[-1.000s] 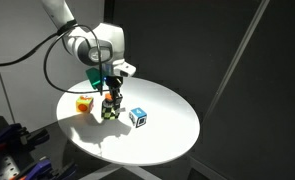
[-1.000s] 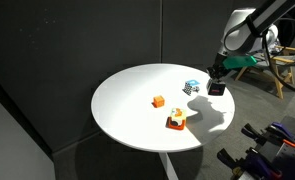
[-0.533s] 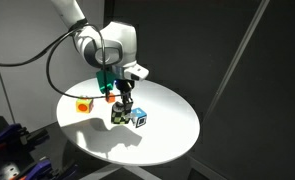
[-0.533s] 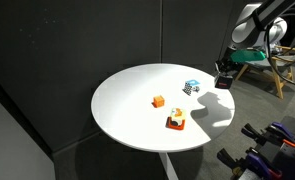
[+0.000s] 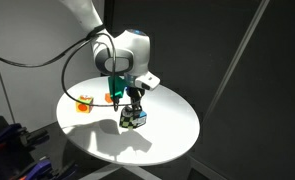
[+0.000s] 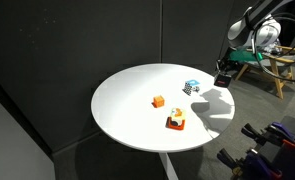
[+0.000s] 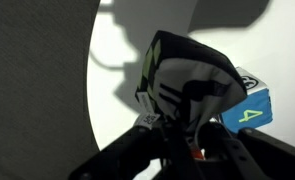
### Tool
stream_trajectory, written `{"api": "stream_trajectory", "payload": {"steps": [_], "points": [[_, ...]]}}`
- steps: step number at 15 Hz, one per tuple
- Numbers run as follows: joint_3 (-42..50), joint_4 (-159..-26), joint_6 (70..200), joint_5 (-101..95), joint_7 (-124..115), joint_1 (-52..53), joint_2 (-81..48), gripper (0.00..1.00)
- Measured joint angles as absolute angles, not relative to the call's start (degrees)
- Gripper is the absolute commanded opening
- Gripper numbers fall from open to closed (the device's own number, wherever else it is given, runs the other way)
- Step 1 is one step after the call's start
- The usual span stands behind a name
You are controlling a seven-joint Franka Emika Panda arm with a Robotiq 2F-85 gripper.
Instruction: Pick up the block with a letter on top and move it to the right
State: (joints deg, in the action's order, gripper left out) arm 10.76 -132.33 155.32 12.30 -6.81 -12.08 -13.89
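Fingers (image 7: 190, 128) clamped on block (image 7: 187, 78), gripper (image 5: 131, 113) pointing down. Block held clear of round white table (image 6: 127, 110), just beside blue cube (image 7: 253, 110). Yellow-red cube (image 5: 84, 101) well apart. Small orange piece (image 6: 158, 101) near table's middle.

A round white desk (image 6: 127, 110) stands before a black curtain (image 6: 67, 50) in both exterior views. In an exterior view, three small cubes lie apart on its right half: a white cube with blue faces (image 6: 191, 87) far right near the rim, a small orange cube (image 6: 158, 101) towards the middle, and a yellow-and-red cube (image 6: 176, 121) nearest the camera. A wooden chair (image 6: 278, 75) stands off the desk to the far right. In the wrist view the blue-faced cube (image 7: 252, 112) shows a pale 4 on one blue face, at the right.
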Motion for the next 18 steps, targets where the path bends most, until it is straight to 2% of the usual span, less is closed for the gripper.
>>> {"api": "stream_trajectory", "payload": {"steps": [10, 18], "points": [[8.63, -124.26, 158.05, 14.54, -7.55, -12.32, -26.66, 0.07], [12.73, -122.97, 160.33, 15.91, -25.91, -10.13, -30.42, 0.07]]}}
